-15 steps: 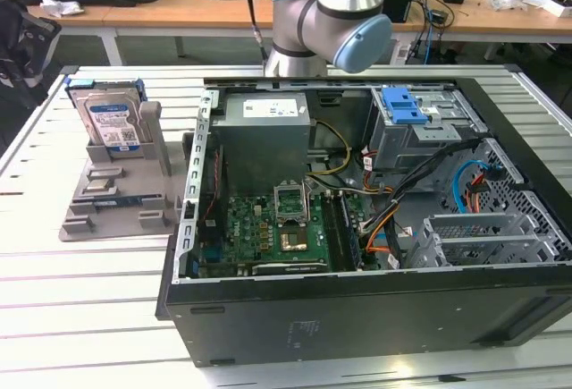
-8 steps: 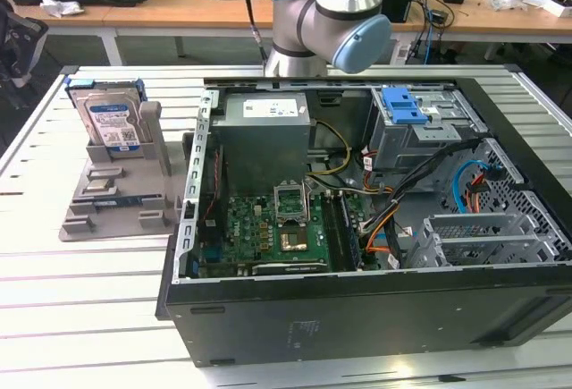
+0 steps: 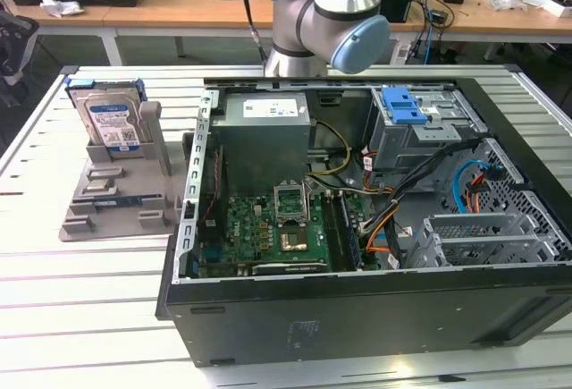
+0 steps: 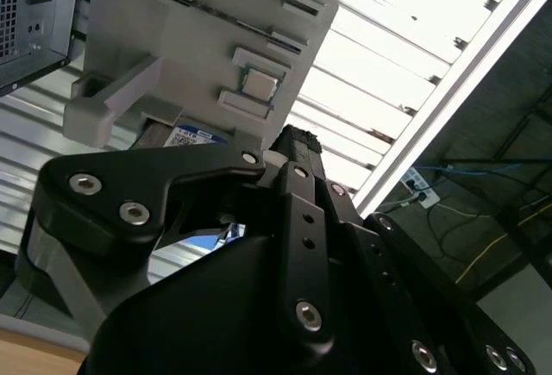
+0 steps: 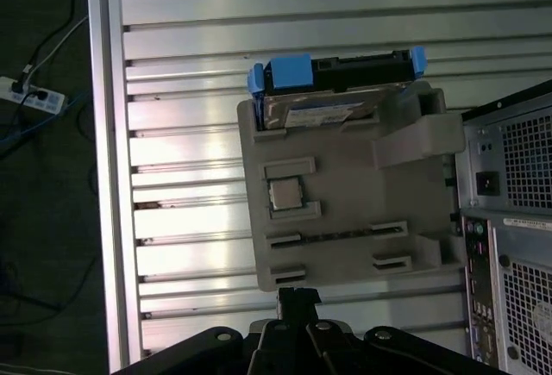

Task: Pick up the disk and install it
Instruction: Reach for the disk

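Disk, a flat silver rectangle framed in blue plastic, stands upright in grey moulded holder, exterior view's ten o'clock; black gripper has its jaws pressed together, empty.

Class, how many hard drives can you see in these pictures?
1: the disk stands upright in the grey holder beside the computer case; the case's bays could hide more.

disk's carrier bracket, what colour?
Blue. The carrier bracket around the disk shows best in the first wrist view.
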`<state>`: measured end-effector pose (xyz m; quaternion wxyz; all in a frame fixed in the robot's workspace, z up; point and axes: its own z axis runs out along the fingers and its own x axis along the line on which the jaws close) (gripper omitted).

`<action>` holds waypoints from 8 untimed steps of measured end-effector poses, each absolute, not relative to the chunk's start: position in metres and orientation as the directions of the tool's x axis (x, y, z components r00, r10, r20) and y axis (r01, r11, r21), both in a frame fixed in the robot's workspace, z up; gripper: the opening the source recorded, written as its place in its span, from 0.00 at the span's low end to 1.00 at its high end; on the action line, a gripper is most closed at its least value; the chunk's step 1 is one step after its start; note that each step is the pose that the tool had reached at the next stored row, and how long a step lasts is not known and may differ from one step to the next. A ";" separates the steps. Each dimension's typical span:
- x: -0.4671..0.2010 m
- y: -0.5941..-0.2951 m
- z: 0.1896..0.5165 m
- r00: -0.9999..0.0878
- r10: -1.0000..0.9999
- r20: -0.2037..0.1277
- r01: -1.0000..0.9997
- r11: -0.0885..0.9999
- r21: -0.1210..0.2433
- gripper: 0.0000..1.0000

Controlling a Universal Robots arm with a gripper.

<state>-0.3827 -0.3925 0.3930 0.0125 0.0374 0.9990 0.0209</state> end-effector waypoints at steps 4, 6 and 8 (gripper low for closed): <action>-0.382 -0.383 0.393 -0.997 0.075 -0.024 0.074 0.997 0.037 0.11; -0.382 -0.382 0.393 -0.997 0.075 -0.024 0.074 0.997 0.037 0.11; -0.382 -0.381 0.393 -0.997 0.075 -0.024 0.074 0.997 0.037 0.11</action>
